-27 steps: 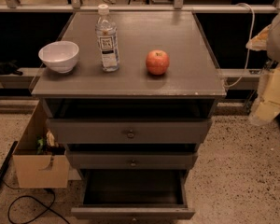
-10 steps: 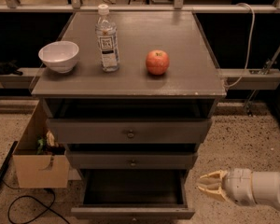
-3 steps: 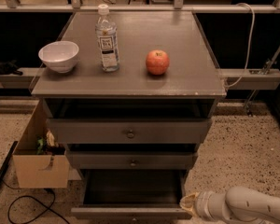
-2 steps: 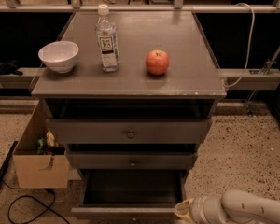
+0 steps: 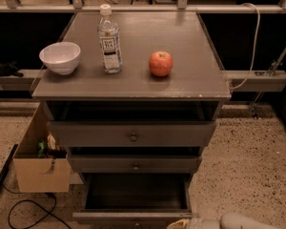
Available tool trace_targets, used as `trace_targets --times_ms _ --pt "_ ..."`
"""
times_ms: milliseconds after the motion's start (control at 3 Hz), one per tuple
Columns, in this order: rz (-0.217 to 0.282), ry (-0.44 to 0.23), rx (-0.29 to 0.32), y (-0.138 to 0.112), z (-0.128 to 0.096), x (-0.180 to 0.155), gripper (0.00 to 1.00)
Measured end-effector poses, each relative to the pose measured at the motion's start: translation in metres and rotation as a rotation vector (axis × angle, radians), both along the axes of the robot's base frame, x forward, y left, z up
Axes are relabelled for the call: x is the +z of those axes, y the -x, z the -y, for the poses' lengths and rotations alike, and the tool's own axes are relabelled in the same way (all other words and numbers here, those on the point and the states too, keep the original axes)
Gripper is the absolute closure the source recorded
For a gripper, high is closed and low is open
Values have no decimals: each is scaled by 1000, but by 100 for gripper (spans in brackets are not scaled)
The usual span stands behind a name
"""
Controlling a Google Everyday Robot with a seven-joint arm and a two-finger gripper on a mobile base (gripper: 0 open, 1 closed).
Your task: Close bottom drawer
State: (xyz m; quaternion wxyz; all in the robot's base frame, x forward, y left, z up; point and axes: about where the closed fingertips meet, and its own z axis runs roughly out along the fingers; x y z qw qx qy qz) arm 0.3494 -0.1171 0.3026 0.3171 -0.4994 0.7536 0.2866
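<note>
The bottom drawer (image 5: 133, 197) of the grey cabinet (image 5: 133, 80) is pulled out, dark inside, with its narrow front panel (image 5: 128, 217) at the bottom edge of the camera view. My gripper (image 5: 180, 223) is at the very bottom of the view, at the right end of that front panel, largely cut off by the frame edge. My pale arm (image 5: 238, 221) runs off to the right behind it. The middle drawer (image 5: 135, 165) and the top drawer (image 5: 132, 135) sit pushed in.
On the cabinet top stand a white bowl (image 5: 60, 57), a water bottle (image 5: 109, 41) and a red apple (image 5: 160, 63). A cardboard box (image 5: 38, 163) stands on the floor left of the cabinet, with black cables (image 5: 24, 209) in front of it. A rail (image 5: 257, 80) runs behind on the right.
My gripper has moved down and left from beside the drawer's right side to the right end of its front panel. The drawer stands as far out as before.
</note>
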Motion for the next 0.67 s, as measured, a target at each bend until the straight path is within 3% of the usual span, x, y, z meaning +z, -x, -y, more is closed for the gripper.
trace_targets --times_ms 667 --pt "-60 -6 -13 8 -14 -37 100"
